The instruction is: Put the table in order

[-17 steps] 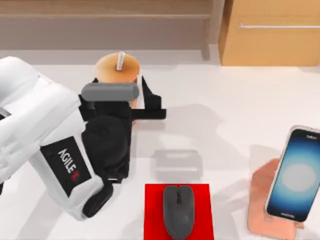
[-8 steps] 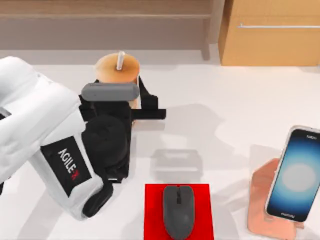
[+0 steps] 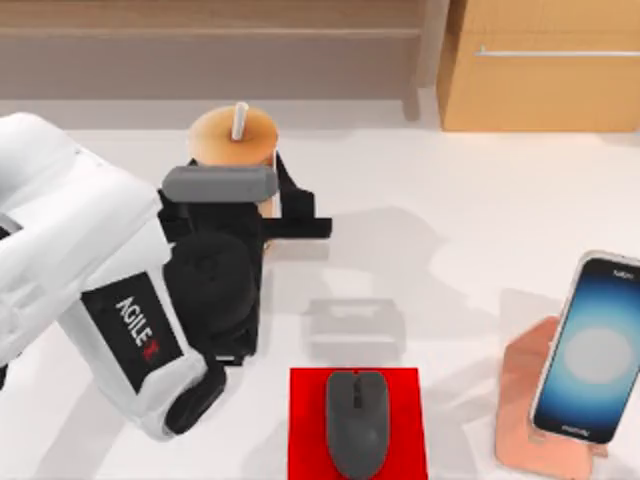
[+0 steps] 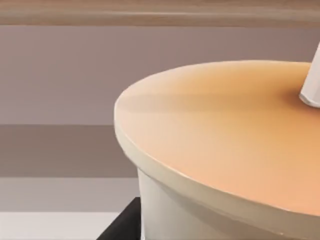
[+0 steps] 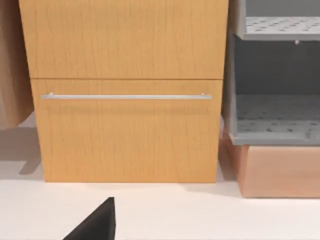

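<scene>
One left end effector (image 3: pixel 272 196) over table (image 3: pixel 450 200).

The top camera is looking down at a slant on the table (image 3: pixel 450 210), taking in the cup (image 3: pixel 236 140) and the cabinet (image 3: pixel 540 70). The left wrist camera is sitting very close to the cup (image 4: pixel 220 150), looking down on its lid at a slant. The right wrist camera is facing the cabinet (image 5: pixel 125 90) front from low over the table (image 5: pixel 200 215).
</scene>
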